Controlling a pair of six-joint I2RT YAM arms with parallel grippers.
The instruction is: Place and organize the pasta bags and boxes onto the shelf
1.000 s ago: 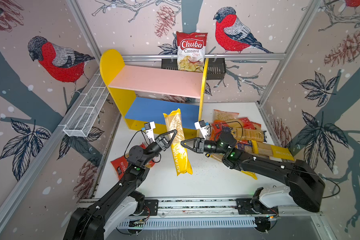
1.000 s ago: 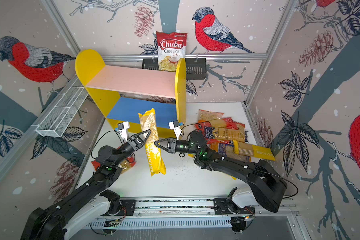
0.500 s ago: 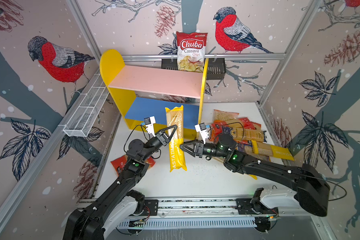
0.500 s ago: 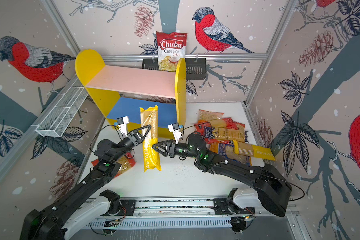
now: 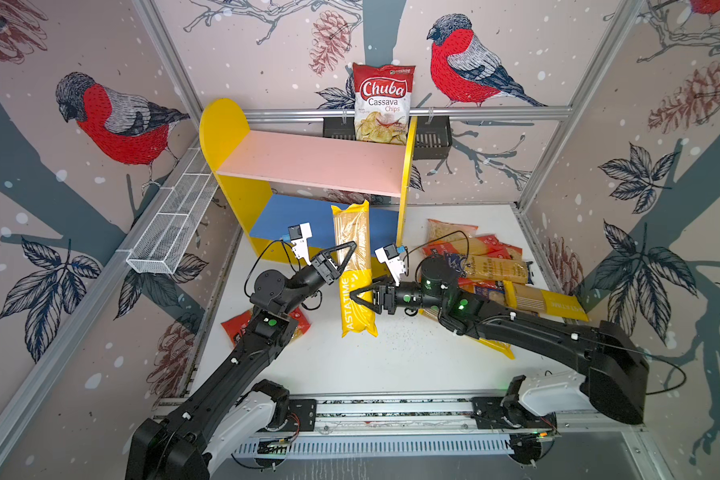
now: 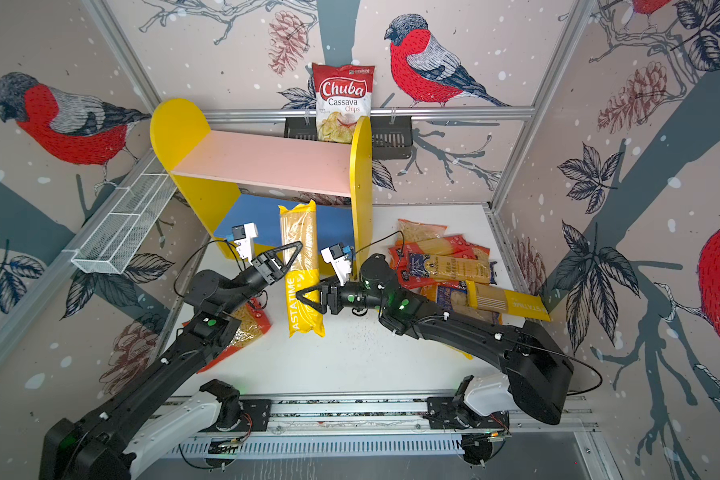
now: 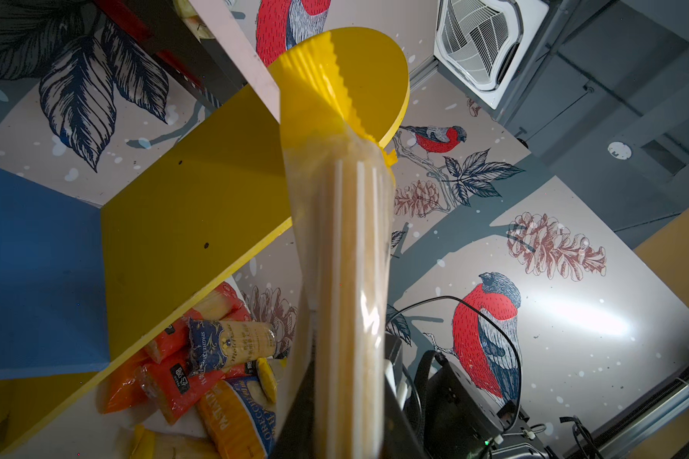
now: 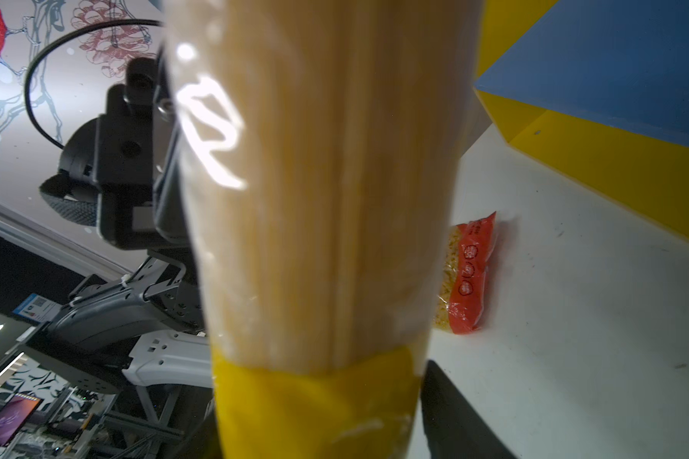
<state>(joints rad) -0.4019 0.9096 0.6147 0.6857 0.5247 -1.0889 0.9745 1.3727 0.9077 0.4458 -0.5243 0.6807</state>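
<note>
Left claw point(image 5: 350, 253) clamps the pack point(image 5: 350, 224) mid-length, holding it near upright over bench point(image 5: 412, 357) centre, top toward the shelf point(image 5: 308, 166) at 12 o'clock. Right claw point(image 5: 356, 297) straddles its yellow foot, probably steadying it; grip unclear.

The left half of the blue lower board point(image 5: 292, 216) is open from the front. A long PASTATIME spaghetti pack point(image 5: 352, 245), roughly upright, blocks the right half, its top close under the front edge of the pink upper board point(image 5: 308, 166). That board is bare and reachable from above. The right yellow side panel point(image 5: 404, 187) walls the bay off from the pile of pasta packs point(image 5: 487, 266). Bare table point(image 5: 391, 361) lies toward the rail. A red macaroni bag point(image 5: 231, 328) lies under the left arm point(image 5: 262, 332).
</note>
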